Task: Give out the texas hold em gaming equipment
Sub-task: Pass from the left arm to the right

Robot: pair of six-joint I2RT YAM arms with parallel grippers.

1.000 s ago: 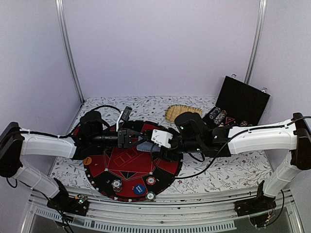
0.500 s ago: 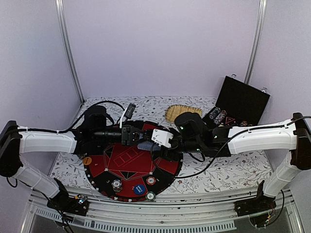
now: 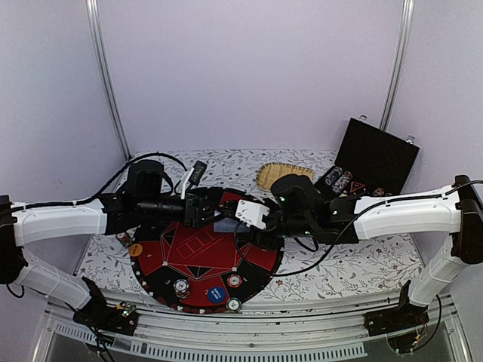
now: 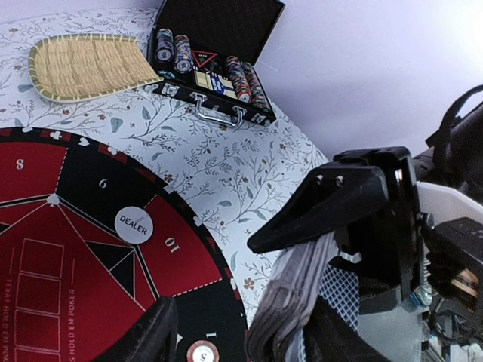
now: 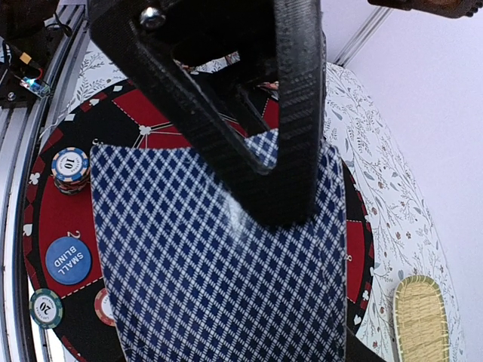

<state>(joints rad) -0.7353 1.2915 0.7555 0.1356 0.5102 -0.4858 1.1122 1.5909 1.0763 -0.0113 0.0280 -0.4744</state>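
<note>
the deck of cards (image 5: 211, 271) is a thick, slightly bowed stack with glossy backs printed in a blue and white diamond lattice. it hangs above the middle of the round mat (image 3: 189, 256), pinched by the right gripper (image 3: 238, 228). 1 ridged black finger presses flat across the top card, and the finger under the deck is hidden. from the left wrist view the stack shows its grey layered edge. the left gripper (image 3: 213, 213) stands parted just beside that edge, with 1 black finger (image 4: 151, 339) clear of the cards.

the mat is flat felt, red at the centre, with a ring of red and black numbered wedges. on it lie:
- a white dealer button (image 4: 134, 225)
- a blue small blind button (image 5: 68, 260)
- a striped chip stack (image 5: 70, 167) marked 10
- a green chip (image 5: 45, 308) near the rim
- an orange button (image 3: 135, 250) at the left edge

beyond the mat, on the leaf-printed tablecloth (image 4: 204, 158), are an oval woven tray (image 4: 87, 66) and an open black case (image 4: 219, 30). the case holds chip rows (image 4: 243, 79) lying on their sides.

the 2 grippers and the deck cover part of the mat's far half in the top view.
</note>
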